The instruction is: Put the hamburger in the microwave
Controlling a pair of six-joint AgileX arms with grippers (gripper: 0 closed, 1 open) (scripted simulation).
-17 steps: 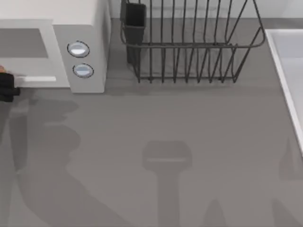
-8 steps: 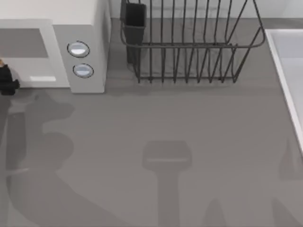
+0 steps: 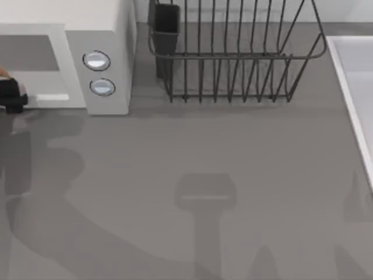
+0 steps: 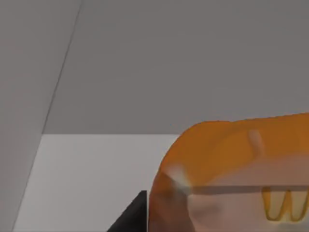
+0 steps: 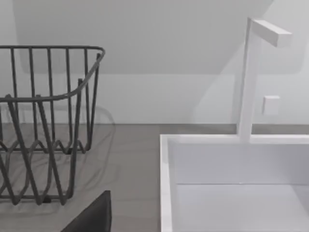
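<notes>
The white microwave [image 3: 111, 29] stands at the table's back left, door open, its grey cavity [image 3: 29, 52] beside two silver knobs [image 3: 96, 60]. My left gripper [image 3: 10, 96] is at the far left edge, right at the mouth of the cavity, shut on the hamburger [image 3: 3, 73], of which a sliver of orange shows. Close in the left wrist view is the orange-and-white hamburger [image 4: 231, 174], with the cavity's grey wall and pale floor [image 4: 96, 169] behind it. Of my right gripper, one dark finger [image 5: 94, 217] shows, near the sink.
A black wire dish rack [image 3: 233, 58] with a dark cup [image 3: 166, 23] stands at the back centre, right of the microwave. A white sink [image 3: 355, 87] with a tall white faucet [image 5: 251, 77] lines the right edge. The arms cast shadows on the grey tabletop [image 3: 204, 151].
My left gripper has moved with the hamburger a little toward the back, closer to the microwave's opening. Nothing else has moved.
</notes>
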